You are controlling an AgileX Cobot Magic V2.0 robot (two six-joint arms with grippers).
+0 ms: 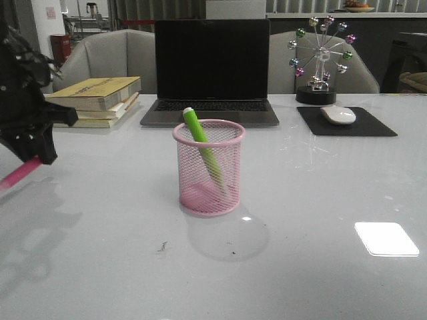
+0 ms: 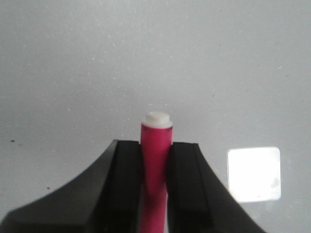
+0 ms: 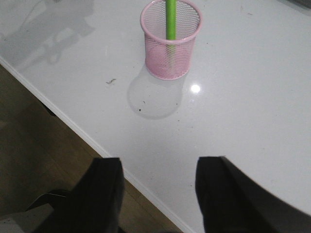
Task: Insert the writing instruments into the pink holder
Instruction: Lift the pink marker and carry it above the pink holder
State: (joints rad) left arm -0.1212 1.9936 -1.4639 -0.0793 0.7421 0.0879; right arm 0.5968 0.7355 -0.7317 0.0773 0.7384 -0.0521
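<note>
The left gripper (image 2: 154, 160) has its fingers (image 2: 124, 184) closed on the pink marker (image 2: 155, 150), one black pad against each side of the barrel. The marker's whitish end (image 2: 157, 118) projects beyond the fingertips over bare desk. In the front view this gripper (image 1: 33, 157) sits at the left edge of the scene, raised above the desk (image 1: 100, 267), with the pink marker (image 1: 20, 173) slanting down and to the left out of it, well apart from the cup.

The right gripper (image 3: 158, 187) has its fingers (image 3: 104, 194) spread wide with nothing between them. It hangs over the near edge of the desk (image 3: 243, 121), well apart from the cup.

The pink cup (image 1: 209, 167) stands upright at the middle of the desk. It is a cylinder of fine wire mesh with a solid rolled rim and a solid base. It contains the green marker (image 1: 203, 150), which leans inside with its whitish end above the rim at the left and its lower end at the base on the right. From the right wrist view the cup (image 3: 170, 41) and green marker (image 3: 171, 22) show the same arrangement.

The desk surface is smooth, pale and glossy, with light reflections. At the rear stand a laptop (image 1: 212, 70), stacked books (image 1: 100, 97) and a mouse (image 1: 338, 115) on a dark pad (image 1: 347, 123).
</note>
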